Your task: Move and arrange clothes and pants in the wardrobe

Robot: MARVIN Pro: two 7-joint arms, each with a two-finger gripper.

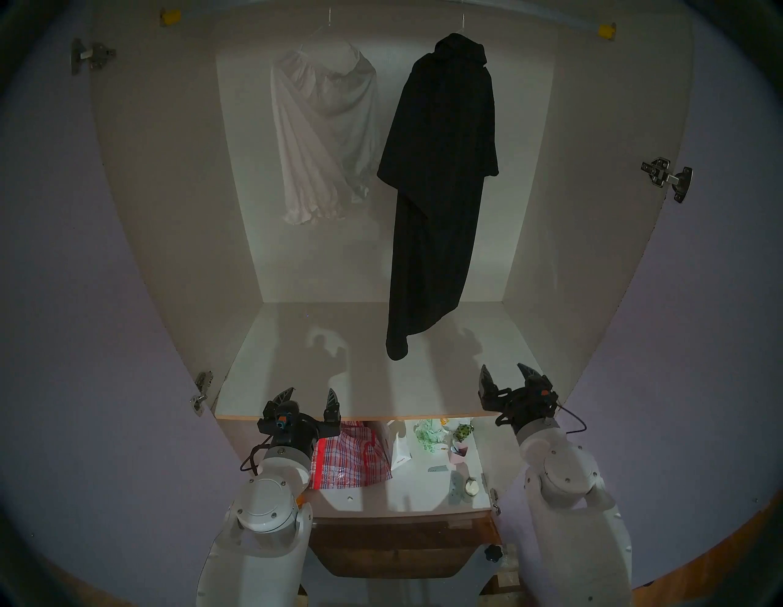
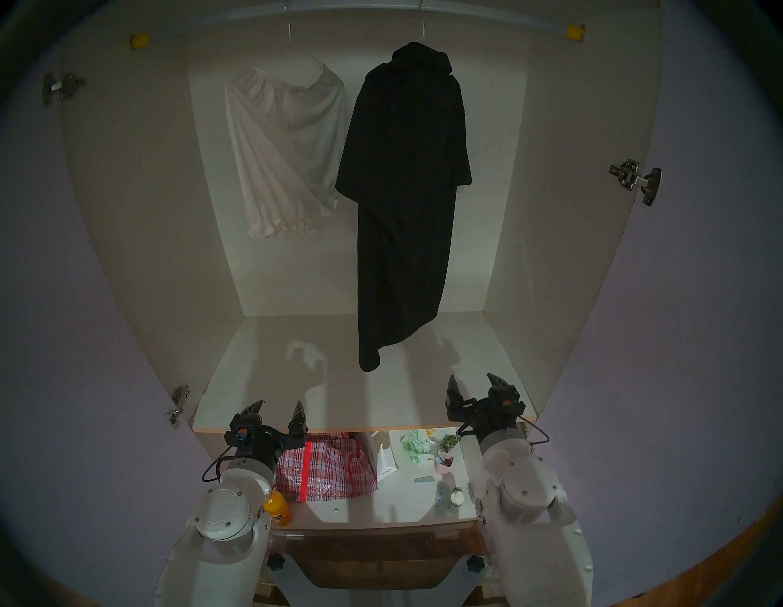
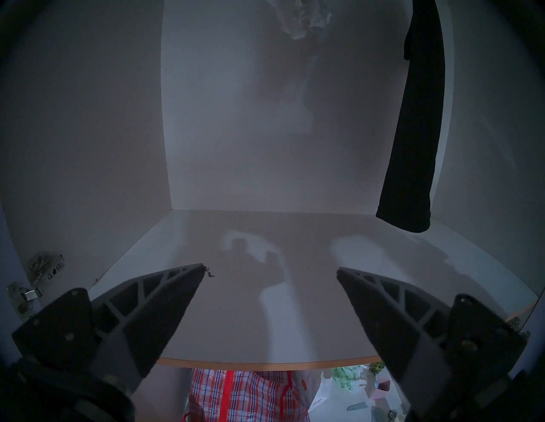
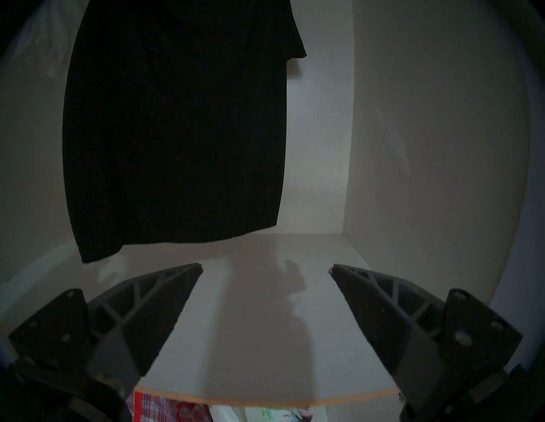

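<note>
Left gripper: low at the shelf's front edge, left side; fingers spread wide, nothing between them.
Right gripper: just over the front right of the shelf; fingers released, holding nothing.
Lower shelf: red-and-white checked bag beneath the left gripper; small clutter to its right, too small to name.
Wardrobe: doors open, off-white panels, floor board bare but for arm shadows.
Black shirt: hangs on a hanger from the rail, right of centre, hem clear of the board, well apart from both grippers.
White top: hangs just left of the black shirt, shorter, ruffled hem, near the back panel.
</note>
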